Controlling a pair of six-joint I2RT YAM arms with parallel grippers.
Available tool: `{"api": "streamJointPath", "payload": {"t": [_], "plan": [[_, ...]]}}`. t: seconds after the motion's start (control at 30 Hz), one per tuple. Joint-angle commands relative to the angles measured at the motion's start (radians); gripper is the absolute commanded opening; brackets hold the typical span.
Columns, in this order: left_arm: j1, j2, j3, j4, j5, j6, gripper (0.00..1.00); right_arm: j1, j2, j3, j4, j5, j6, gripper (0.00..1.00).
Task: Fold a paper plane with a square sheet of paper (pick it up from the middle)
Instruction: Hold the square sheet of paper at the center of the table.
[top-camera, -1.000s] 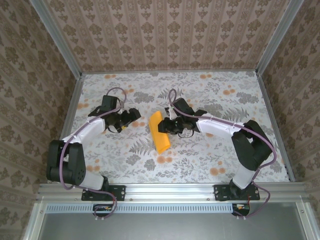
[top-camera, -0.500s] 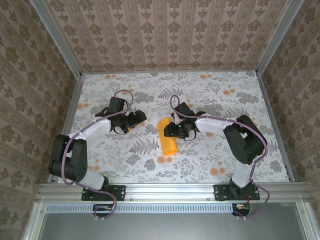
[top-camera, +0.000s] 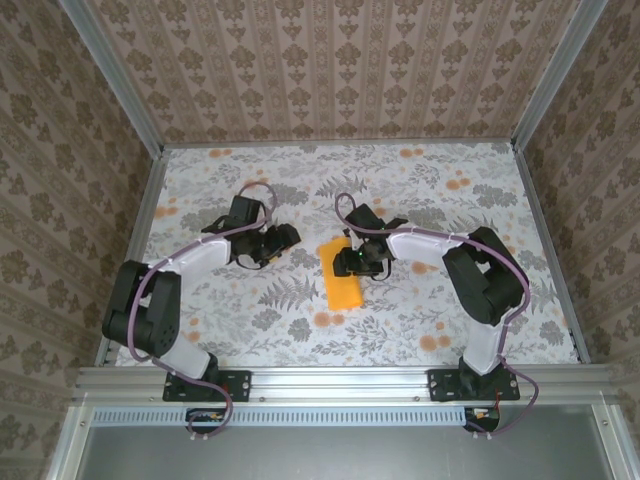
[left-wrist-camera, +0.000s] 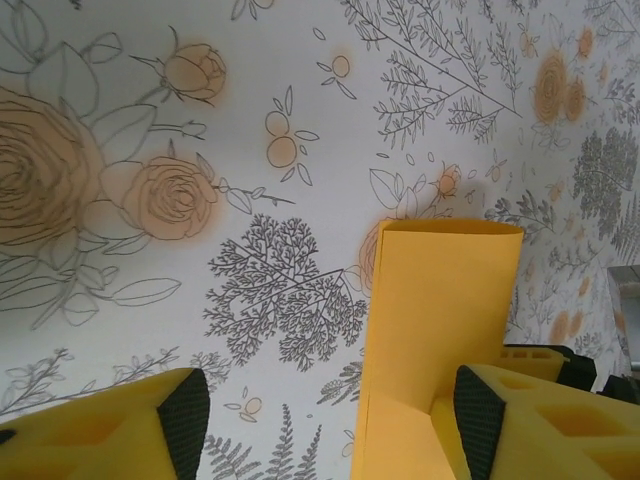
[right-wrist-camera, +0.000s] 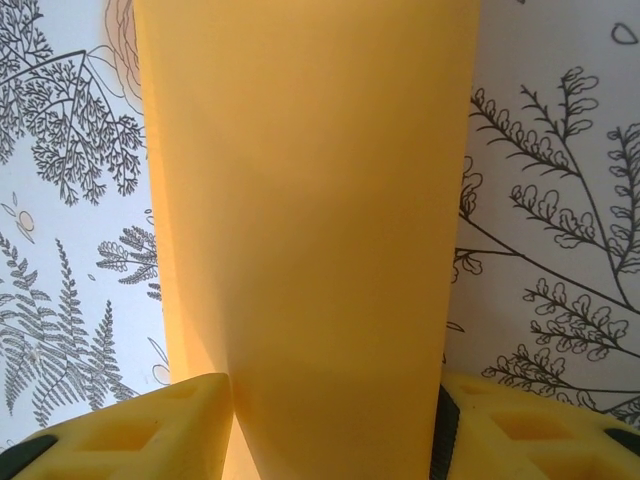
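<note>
The square sheet of paper (top-camera: 343, 285), bright orange-yellow, lies folded into a narrow rectangle at the middle of the table. My right gripper (top-camera: 350, 260) is at its far right corner. In the right wrist view the folded sheet (right-wrist-camera: 310, 200) runs between the yellow fingers (right-wrist-camera: 150, 430), and the right gripper (right-wrist-camera: 335, 425) stands open around it. My left gripper (top-camera: 284, 240) is a little left of the sheet. It is open (left-wrist-camera: 330, 430), with the sheet (left-wrist-camera: 440, 310) just behind its right finger (left-wrist-camera: 480, 425). A paper plane is out of view.
The floral tablecloth (top-camera: 420, 190) covers the table. Wallpapered walls with aluminium posts (top-camera: 150, 190) close in the left, right and far sides. An aluminium rail (top-camera: 340, 380) runs along the near edge by the arm bases.
The folded sheet has shifted right and toward the near edge, and lies flatter. The right gripper's jaws have opened. The left gripper has moved right toward the sheet and narrowed somewhat.
</note>
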Motion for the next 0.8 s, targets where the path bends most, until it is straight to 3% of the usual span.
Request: {"api": "streamJointPath", "payload": {"t": [0.0,0.17,0.37,0.77], "plan": [[-0.027,0.031,0.007,0.064,0.051,-0.029,0.6,-0.003,0.034,0.023,-0.055,0.036,-0.002,0.54],[-0.056,0.083,0.033,0.122,0.096,-0.036,0.4,-0.004,0.057,0.036,-0.079,0.056,0.024,0.54],[-0.135,0.174,0.083,0.16,0.132,-0.049,0.23,-0.004,0.081,0.042,-0.091,0.053,0.076,0.54],[-0.185,0.305,0.161,0.124,0.12,-0.052,0.08,-0.009,0.096,0.038,-0.08,0.016,0.117,0.54]]}}
